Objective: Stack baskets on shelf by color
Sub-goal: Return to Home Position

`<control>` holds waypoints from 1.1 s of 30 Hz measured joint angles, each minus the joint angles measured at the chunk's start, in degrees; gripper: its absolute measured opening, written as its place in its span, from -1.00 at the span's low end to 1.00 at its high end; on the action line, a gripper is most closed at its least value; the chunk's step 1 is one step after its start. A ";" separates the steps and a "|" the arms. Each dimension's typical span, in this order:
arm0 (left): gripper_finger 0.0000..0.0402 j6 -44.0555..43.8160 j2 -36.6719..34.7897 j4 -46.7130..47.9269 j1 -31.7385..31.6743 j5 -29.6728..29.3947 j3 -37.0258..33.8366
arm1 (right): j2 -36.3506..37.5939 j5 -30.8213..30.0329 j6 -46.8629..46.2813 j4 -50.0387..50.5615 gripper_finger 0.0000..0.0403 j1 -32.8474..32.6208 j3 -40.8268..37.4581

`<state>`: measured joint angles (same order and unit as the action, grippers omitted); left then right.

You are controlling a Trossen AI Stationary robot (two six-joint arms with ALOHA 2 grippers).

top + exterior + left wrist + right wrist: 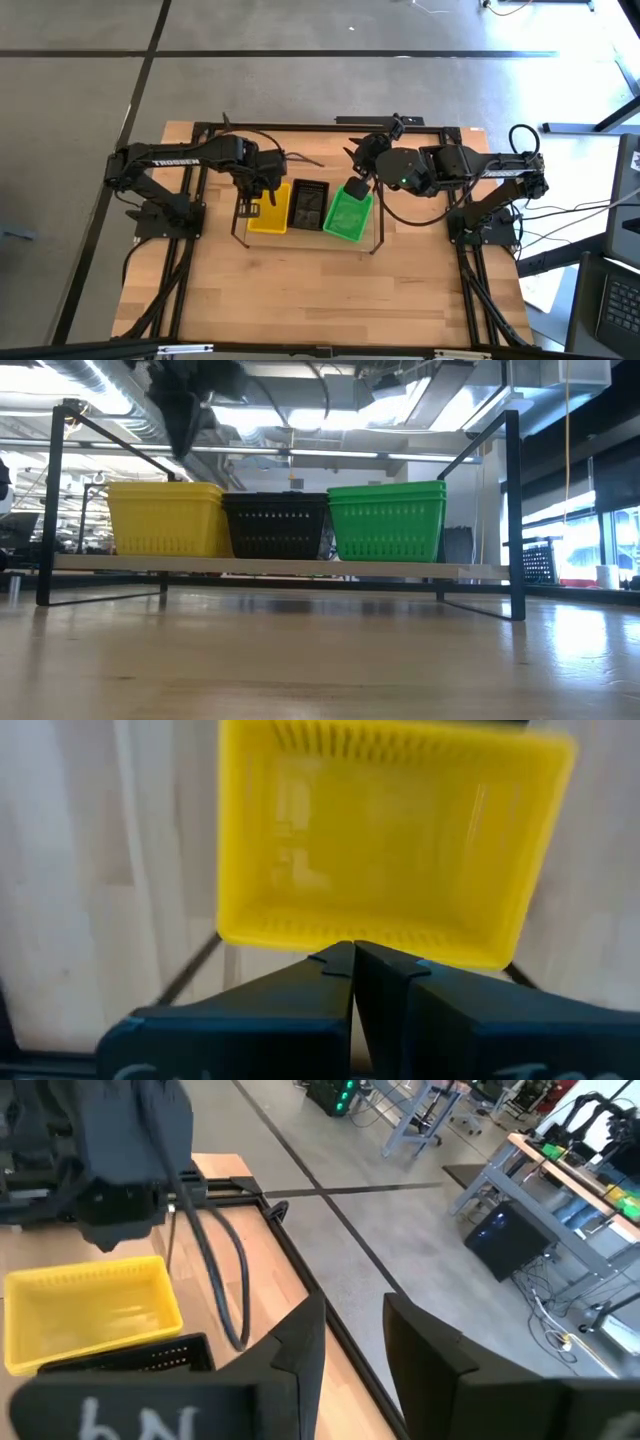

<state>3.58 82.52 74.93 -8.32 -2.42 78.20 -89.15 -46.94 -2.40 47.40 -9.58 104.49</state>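
Bin stacks complete, arms due to withdraw. The left gripper [353, 952] hangs directly over the yellow basket stack [390, 840], its fingertips pressed together with nothing between them. The stack's open mouth lies just below and ahead of the tips. The right gripper [355, 1305] is raised behind the far edge of the green basket stack [347, 215], its fingers parted and empty. The black basket stack [308, 203] sits beyond it, toward the left arm.

In the low view all three stacks stand side by side on the shelf [300, 566], touching or nearly so, between the black wire end frames [513, 510].

For a clean return to rest, each gripper is best lifted straight up until clear of the basket rims, and only then drawn back toward its own base. A sideways sweep at the present height would risk clipping a rim or an upper frame rod and pushing a stack out of line. The left gripper, being closest to its stack, appears to need the most vertical clearance first.
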 joint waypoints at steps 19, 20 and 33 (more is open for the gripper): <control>-1.00 0.85 -12.23 0.81 1.27 -4.35 22.90 | 3.88 8.06 -1.31 28.36 -0.98 -4.83 20.17; -1.00 0.32 -13.72 0.54 1.27 -4.80 23.12 | 4.96 8.87 -2.33 29.64 -0.99 -5.01 20.19; -1.00 -5.53 -34.71 -3.14 1.29 -5.84 18.78 | 24.43 16.35 -9.48 27.15 -1.00 -8.39 3.00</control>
<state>-1.96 47.81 71.79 -7.03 -8.25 96.97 -64.72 -30.58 -11.89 74.55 -17.97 107.49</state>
